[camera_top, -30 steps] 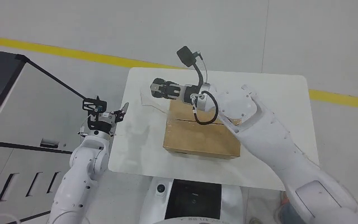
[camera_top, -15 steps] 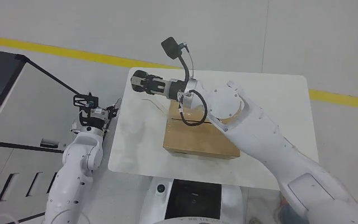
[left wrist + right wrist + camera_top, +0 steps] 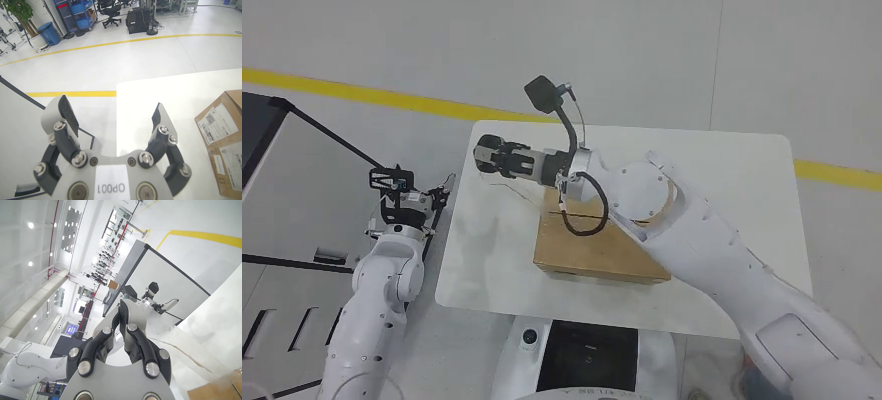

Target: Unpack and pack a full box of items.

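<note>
**Closed box on the table; right gripper clenched on a tape strip, left gripper released**

A white table (image 3: 742,190) with rounded corners is seen from above. A brown cardboard box (image 3: 597,245) is set on it, left of the table's middle and toward the robot's side, with its flaps shut flat. In the left wrist view the box (image 3: 223,136) is shown resting flat on the white surface, top upward.

The right arm is stretched over the box toward the table's far left corner. There the right gripper (image 3: 482,158) is held above the table, apart from the box. In the right wrist view its fingers are seen pressed together (image 3: 121,308), and a translucent tape strip (image 3: 175,340) appears to be pinched between them. The strip is drawn taut from the fingers back to the box's top, where its other end is attached.

The left arm is kept off the table, beside its left edge. The left gripper (image 3: 440,187) is held over the floor just beside that edge. In its own wrist view the jaws are shown released and spread wide (image 3: 110,106), and the ribbed pads (image 3: 68,113) are turned toward each other.

White printed labels (image 3: 217,123) are stuck to the box's side.
</note>
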Motion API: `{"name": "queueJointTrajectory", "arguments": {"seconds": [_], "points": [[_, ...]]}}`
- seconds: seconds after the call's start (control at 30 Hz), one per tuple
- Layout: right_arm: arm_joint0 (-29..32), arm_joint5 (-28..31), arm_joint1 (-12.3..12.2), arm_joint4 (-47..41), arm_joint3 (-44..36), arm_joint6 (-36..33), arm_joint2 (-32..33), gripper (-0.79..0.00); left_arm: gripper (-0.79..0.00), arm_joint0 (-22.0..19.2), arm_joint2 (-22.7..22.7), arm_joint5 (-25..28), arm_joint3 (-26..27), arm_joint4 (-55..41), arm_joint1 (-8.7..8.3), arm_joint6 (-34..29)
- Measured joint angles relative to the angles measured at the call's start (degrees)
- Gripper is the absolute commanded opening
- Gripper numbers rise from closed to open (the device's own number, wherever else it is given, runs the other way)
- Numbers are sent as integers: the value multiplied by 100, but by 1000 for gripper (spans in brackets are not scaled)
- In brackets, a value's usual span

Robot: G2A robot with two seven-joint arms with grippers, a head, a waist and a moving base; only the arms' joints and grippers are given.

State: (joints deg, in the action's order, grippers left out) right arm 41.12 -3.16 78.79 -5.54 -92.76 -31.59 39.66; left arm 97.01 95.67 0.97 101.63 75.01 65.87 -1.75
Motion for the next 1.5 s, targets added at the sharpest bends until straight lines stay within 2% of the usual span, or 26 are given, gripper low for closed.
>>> {"name": "queueJointTrajectory", "arguments": {"seconds": [0.3,0.57,0.6,0.63,0.67,0.97,1.13,1.5], "points": [[-634,239,370,-149,619,270,-373,-785,0,16,27,-82,-10,30,27,19],[-1003,260,681,-306,1222,121,-702,-785,0,86,102,-89,-24,-9,48,73],[-1034,258,712,-326,1287,96,-723,-686,0,75,88,-92,-32,-8,52,70],[-1073,262,752,-362,1370,73,-743,-200,0,67,57,-103,-33,-4,59,69],[-1099,266,782,-389,1433,52,-759,0,0,70,27,-108,-28,2,65,73],[-1317,337,1077,-555,2034,21,-883,0,0,71,-137,370,-76,50,72,-56],[-1393,453,1222,-626,2314,32,-892,0,0,145,-136,466,-27,46,76,-75],[-1254,474,1281,-483,2333,-124,-654,0,0,19,-110,467,-105,56,90,-102]]}}
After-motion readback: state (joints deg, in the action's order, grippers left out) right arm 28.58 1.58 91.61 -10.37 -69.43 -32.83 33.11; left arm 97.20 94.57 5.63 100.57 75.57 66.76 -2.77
